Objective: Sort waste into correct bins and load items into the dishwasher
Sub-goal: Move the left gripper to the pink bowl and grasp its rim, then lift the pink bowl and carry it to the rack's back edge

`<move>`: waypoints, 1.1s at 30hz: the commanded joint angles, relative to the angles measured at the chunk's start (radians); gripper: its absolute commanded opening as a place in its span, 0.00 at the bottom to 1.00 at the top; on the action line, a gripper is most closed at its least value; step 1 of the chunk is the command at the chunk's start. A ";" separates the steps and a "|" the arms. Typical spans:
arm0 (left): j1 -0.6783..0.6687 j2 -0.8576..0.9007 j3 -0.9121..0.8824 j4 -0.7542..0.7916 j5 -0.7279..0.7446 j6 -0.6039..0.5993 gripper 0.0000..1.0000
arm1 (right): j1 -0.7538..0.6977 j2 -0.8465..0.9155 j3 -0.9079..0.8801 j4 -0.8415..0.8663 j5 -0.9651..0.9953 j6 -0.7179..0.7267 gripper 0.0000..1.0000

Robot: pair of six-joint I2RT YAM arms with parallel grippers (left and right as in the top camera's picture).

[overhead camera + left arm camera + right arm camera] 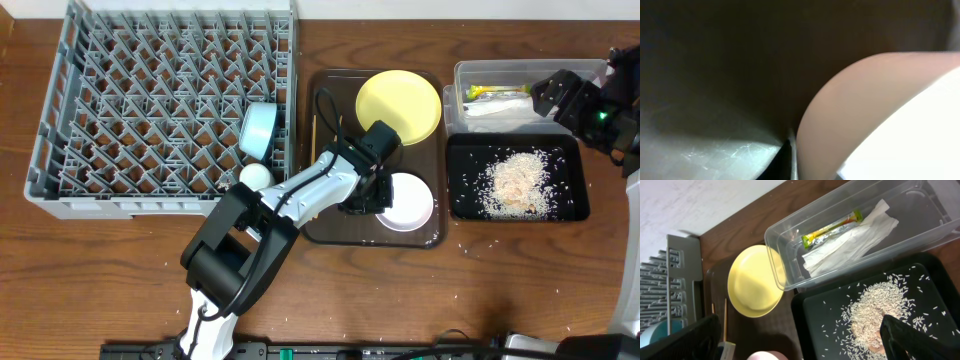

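My left gripper is clenched on the rim of the white bowl, which sits on the brown tray beside one yellow plate and two chopsticks. My right gripper hangs spread wide over the clear tub. The print on the one wrapper there is too small to read, and one napkin lies against it. Loose rice heaps in the black tray. On the dark wooden table, the grey rack holds one blue bowl and one cup.
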 commanded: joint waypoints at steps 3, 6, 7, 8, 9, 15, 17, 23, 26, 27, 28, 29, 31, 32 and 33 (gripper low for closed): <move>0.006 -0.004 0.037 -0.050 0.008 0.001 0.08 | -0.004 -0.005 0.017 -0.002 -0.008 0.013 0.99; 0.006 -0.031 0.042 -0.071 -0.016 0.001 0.07 | -0.004 -0.005 0.017 -0.002 -0.008 0.013 0.99; 0.007 -0.046 0.042 -0.079 -0.030 0.001 0.07 | -0.004 -0.005 0.017 -0.002 -0.008 0.013 0.99; 0.007 -0.060 0.042 -0.086 -0.047 0.002 0.07 | -0.004 -0.005 0.017 -0.002 -0.008 0.013 0.99; 0.007 -0.075 0.042 -0.094 -0.068 0.002 0.08 | -0.004 -0.005 0.017 -0.002 -0.008 0.013 0.99; 0.007 -0.218 0.042 -0.142 -0.277 0.072 0.08 | -0.004 -0.005 0.017 -0.002 -0.007 0.013 0.99; 0.007 -0.266 0.042 -0.148 -0.368 0.111 0.07 | -0.004 -0.005 0.017 -0.002 -0.008 0.013 0.99; 0.022 -0.395 0.042 -0.150 -0.758 0.198 0.08 | -0.003 -0.005 0.017 -0.002 -0.008 0.014 0.99; 0.057 -0.435 0.042 -0.112 -0.861 0.296 0.08 | -0.003 -0.005 0.017 -0.002 -0.007 0.013 0.99; 0.073 -0.442 0.042 -0.098 -0.880 0.319 0.07 | -0.003 -0.005 0.017 -0.002 -0.008 0.013 0.99; 0.096 -0.447 0.047 -0.084 -0.891 0.349 0.07 | -0.003 -0.005 0.017 -0.002 -0.008 0.013 0.99; 0.118 -0.447 0.058 -0.078 -0.890 0.375 0.07 | -0.003 -0.005 0.017 -0.002 -0.008 0.013 0.99; 0.168 -0.445 0.097 -0.075 -0.890 0.428 0.07 | -0.003 -0.005 0.017 -0.002 -0.008 0.013 0.99; 0.191 -0.444 0.118 -0.074 -0.890 0.446 0.08 | -0.003 -0.005 0.017 -0.002 -0.008 0.013 0.99; 0.222 -0.440 0.153 -0.075 -0.890 0.467 0.07 | -0.003 -0.005 0.017 -0.002 -0.008 0.013 0.99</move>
